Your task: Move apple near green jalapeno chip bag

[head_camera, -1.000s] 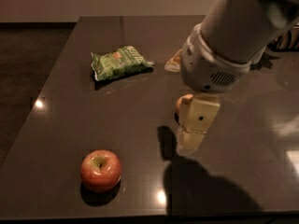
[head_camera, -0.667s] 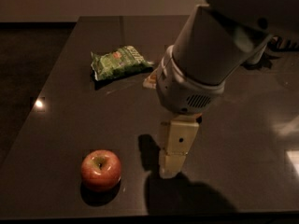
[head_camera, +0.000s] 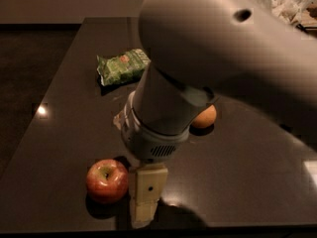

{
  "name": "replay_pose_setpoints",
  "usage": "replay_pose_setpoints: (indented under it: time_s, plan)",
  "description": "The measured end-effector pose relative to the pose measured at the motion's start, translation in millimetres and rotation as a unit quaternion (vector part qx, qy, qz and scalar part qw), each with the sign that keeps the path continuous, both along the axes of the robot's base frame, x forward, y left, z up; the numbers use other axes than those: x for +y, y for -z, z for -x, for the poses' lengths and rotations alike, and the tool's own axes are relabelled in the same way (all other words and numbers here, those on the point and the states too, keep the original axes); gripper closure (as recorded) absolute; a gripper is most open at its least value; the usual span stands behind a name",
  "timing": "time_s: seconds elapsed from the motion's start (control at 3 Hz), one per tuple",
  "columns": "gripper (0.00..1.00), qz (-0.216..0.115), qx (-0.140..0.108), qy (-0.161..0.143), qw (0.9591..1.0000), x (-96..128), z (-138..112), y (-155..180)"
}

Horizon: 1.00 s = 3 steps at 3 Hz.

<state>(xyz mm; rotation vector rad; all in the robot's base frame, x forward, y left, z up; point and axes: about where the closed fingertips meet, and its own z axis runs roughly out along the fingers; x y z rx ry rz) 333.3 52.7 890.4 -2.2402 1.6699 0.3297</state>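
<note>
The red apple [head_camera: 107, 180] with a yellowish patch at its stem sits on the dark table [head_camera: 64, 113] near the front edge. The green jalapeno chip bag [head_camera: 122, 66] lies flat farther back, left of centre. My gripper [head_camera: 144, 205] hangs from the big grey arm and points down just right of the apple, close beside it, a little above the table. The arm hides much of the table's middle.
An orange round fruit [head_camera: 204, 117] sits right of the arm, partly hidden by it. A small pale object [head_camera: 119, 118] peeks out at the arm's left side. Crumpled light items [head_camera: 292, 6] lie at the far right corner. The table's front edge is just below the gripper.
The arm has swung left and toward the front; the gripper has come down from mid-table to right beside the apple. The apple and chip bag have not moved.
</note>
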Motion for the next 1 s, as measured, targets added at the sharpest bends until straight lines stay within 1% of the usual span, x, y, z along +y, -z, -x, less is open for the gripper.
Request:
replay_pose_setpoints:
  time_s: [0.33, 0.67, 1.0]
  plan:
    - [0.00, -0.005, 0.003, -0.008, 0.9999, 19.4, 2.1, 20.2]
    - [0.19, -0.010, 0.010, -0.010, 0.9998, 31.9, -0.2, 32.5]
    - [0.41, -0.015, 0.022, -0.011, 0.9996, 38.8, -2.0, 37.9]
